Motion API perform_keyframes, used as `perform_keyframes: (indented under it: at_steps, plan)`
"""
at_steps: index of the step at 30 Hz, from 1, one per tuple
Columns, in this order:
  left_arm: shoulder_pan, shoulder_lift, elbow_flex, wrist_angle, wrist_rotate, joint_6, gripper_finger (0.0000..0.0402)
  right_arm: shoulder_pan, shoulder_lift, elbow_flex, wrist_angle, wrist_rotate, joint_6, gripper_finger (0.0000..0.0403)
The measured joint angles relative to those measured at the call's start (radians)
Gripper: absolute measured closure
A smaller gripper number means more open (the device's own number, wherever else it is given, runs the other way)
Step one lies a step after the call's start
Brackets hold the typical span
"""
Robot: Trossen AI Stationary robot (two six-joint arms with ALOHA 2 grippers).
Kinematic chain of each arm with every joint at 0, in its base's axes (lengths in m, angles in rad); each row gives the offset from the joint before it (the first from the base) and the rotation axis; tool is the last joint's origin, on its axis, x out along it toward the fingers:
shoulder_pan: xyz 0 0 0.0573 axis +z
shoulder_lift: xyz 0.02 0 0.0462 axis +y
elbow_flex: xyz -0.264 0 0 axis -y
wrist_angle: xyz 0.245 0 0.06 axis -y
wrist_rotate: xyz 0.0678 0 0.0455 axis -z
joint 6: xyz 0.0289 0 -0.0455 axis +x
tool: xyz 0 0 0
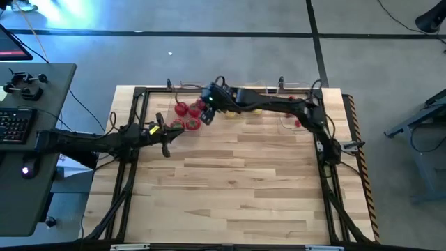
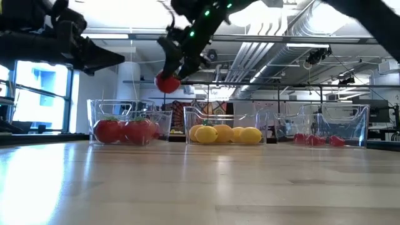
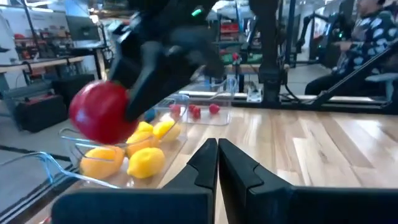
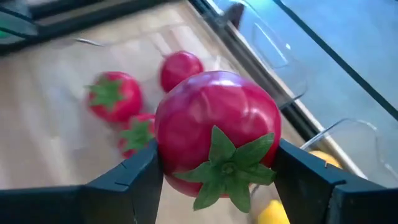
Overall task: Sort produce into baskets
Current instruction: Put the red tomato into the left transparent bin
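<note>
Three clear baskets stand in a row along the table's far edge. The left one (image 2: 99,112) has several red tomatoes (image 2: 122,131) lying in it, the middle one (image 2: 189,119) yellow citrus (image 2: 225,134), the right one (image 2: 359,119) small red berries (image 2: 319,139). My right gripper (image 4: 217,171) reaches across from the right and is shut on a red tomato (image 2: 167,82) above the left basket. Other tomatoes (image 4: 115,96) lie below it. My left gripper (image 3: 217,155) is shut on nothing, near the table's left edge (image 1: 174,130). My right gripper pinches the tomato between its two fingers (image 4: 140,177), one on each of its round sides (image 4: 168,143). The fingers slant down from the table's right. The tomato's green top (image 4: 227,165) faces back toward the wrist. It hangs clear above the left basket.
Black frame rails (image 1: 132,132) run along the table's left, right and far edges. The near half of the wooden table (image 1: 237,195) is bare. Beyond the table a seated person (image 3: 367,31) shows at the room's side. A desk with a keyboard (image 1: 14,122) stands left of the table.
</note>
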Motion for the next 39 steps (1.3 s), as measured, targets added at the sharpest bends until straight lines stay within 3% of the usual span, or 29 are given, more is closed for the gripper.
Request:
perform_keyframes:
  at_steps: [7,16,39]
  plan:
    - [0.000,-0.124,-0.024,-0.055,-0.011,-0.002,0.0401,-0.051,0.225,0.341,-0.178,-0.016,-0.028,0.0162]
    - [0.000,-0.177,-0.024,-0.076,-0.011,0.017,0.0401,-0.103,0.242,0.293,-0.054,-0.058,-0.001,0.0162]
    - [0.000,-0.179,-0.024,-0.050,-0.011,0.035,0.0401,-0.075,0.361,0.292,0.111,0.094,0.233,0.0162]
